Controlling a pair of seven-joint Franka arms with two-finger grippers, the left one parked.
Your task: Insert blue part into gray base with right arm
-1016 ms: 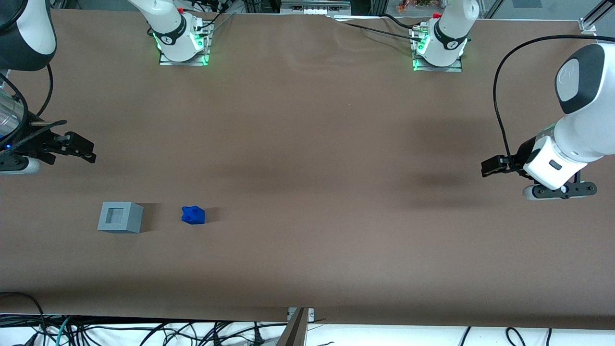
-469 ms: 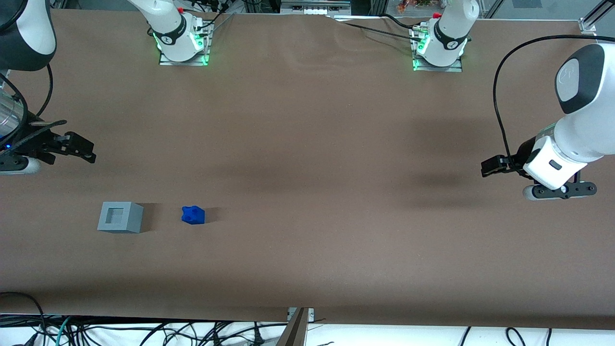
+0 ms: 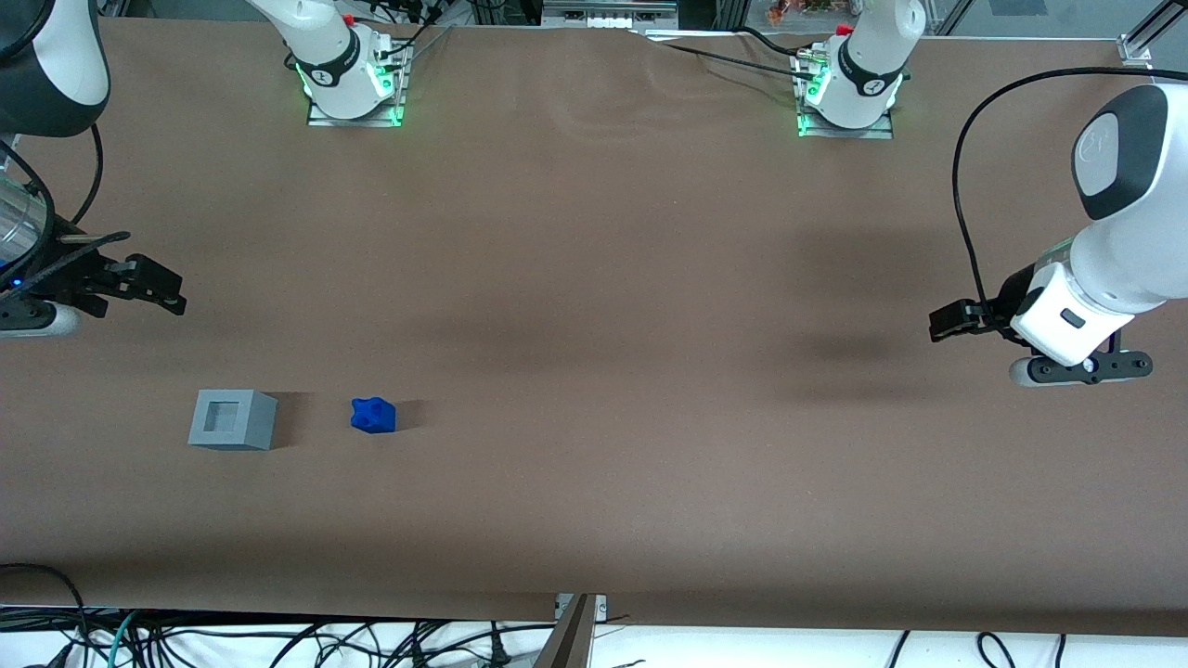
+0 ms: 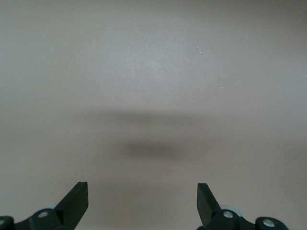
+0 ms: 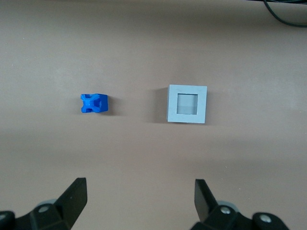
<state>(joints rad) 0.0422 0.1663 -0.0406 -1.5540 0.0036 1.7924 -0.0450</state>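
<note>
The blue part [image 3: 373,415] lies on the brown table toward the working arm's end, beside the gray base [image 3: 232,419], about a base's width apart from it. The base's square recess faces up and holds nothing. My right gripper [image 3: 153,288] hangs above the table, farther from the front camera than the base, at the table's end. In the right wrist view the blue part [image 5: 94,103] and the gray base [image 5: 187,103] both lie ahead of the gripper [image 5: 140,184]. Its fingers [image 5: 76,191] stand wide apart with nothing between them.
Two arm bases with green lights [image 3: 353,88] [image 3: 845,97] stand at the table's edge farthest from the front camera. Cables [image 3: 278,640] hang below the near edge. The parked arm [image 3: 1077,315] hovers at its own end.
</note>
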